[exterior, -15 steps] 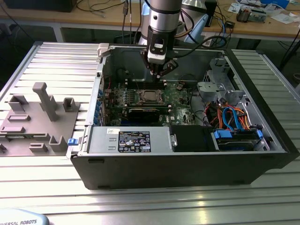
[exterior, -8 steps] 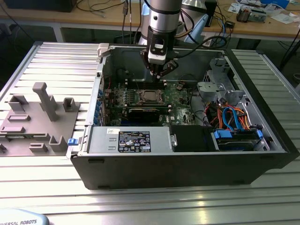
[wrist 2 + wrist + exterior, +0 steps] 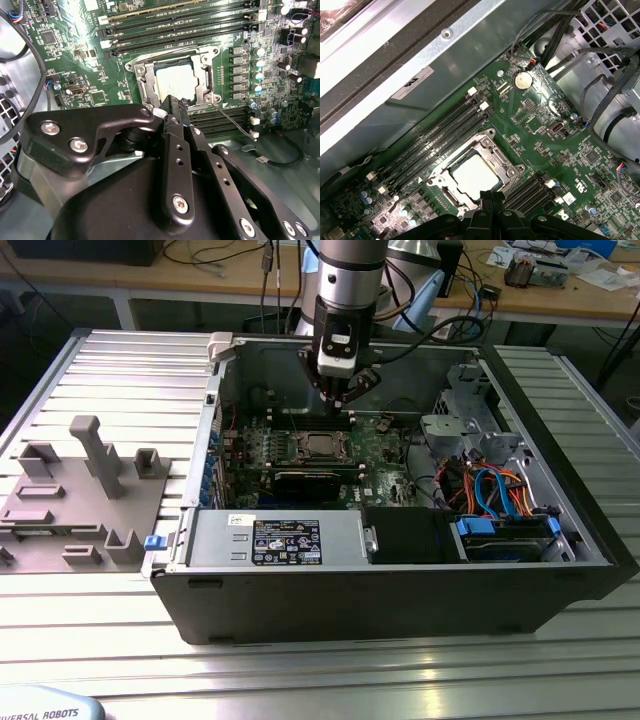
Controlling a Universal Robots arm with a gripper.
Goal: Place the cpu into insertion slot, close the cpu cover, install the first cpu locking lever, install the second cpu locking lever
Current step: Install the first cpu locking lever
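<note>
Silver cpu (image 3: 474,177) sat under the cpu cover (image 3: 506,161), seated; closed, empty gripper (image 3: 172,102) hovered just beside, pressing nothing.

A big black and white sticker (image 3: 285,540) sits on the grey box (image 3: 340,540) in the exterior view, with a small white label (image 3: 240,521) just above it. Their words cannot be made out. In the first wrist view, a grey sticker (image 3: 412,82) on the case wall (image 3: 470,45) bears a small dark mark, and the green board (image 3: 545,150) has tiny white letters, too small to tell.
</note>
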